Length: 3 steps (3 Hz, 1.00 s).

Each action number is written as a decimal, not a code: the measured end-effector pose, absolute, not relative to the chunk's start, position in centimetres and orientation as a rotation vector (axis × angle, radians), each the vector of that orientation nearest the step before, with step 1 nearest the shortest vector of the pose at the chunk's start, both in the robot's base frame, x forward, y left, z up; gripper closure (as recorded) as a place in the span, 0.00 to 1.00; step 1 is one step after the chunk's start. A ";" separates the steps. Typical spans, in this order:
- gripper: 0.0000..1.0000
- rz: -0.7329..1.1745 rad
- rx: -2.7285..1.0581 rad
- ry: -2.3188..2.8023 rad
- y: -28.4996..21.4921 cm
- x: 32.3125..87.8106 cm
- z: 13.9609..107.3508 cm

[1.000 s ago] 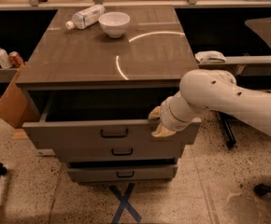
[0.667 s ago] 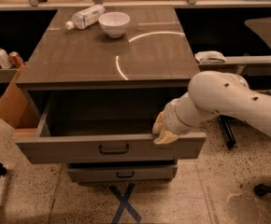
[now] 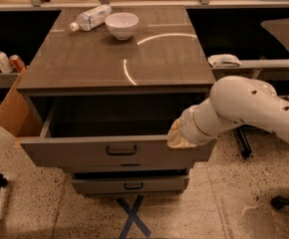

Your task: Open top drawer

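Observation:
The top drawer (image 3: pixel 74 153) of the grey-brown cabinet stands pulled far out, its dark inside empty as far as I can see. Its flat front carries a small black bar handle (image 3: pixel 121 150) at centre. My gripper (image 3: pixel 177 135) sits at the upper rim of the drawer front, right of the handle, with the white arm (image 3: pixel 244 108) reaching in from the right. A shallower drawer (image 3: pixel 99 185) with the same kind of handle shows below, pushed in. Another between them is almost hidden under the open drawer.
On the cabinet top (image 3: pixel 84 63) stand a white bowl (image 3: pixel 122 24) and a plastic bottle (image 3: pixel 90 17) lying on its side. A cardboard box (image 3: pixel 12 108) leans at the left. A blue tape X (image 3: pixel 133 215) marks the floor. A chair base (image 3: pixel 244 143) stands at the right.
The top drawer has slid further out toward the camera, and my gripper has moved outward with its front rim. The objects on the cabinet top have not moved.

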<state>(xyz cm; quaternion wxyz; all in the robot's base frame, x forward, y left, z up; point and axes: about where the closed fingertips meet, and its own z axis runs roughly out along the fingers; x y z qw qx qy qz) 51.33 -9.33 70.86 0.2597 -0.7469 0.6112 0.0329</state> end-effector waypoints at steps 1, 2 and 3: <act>0.38 0.088 -2.026 1.654 -9.2 51.3 70.9; 0.07 0.087 -2.029 1.651 -9.1 51.2 71.0; 0.00 0.086 -2.030 1.650 -9.1 51.2 71.0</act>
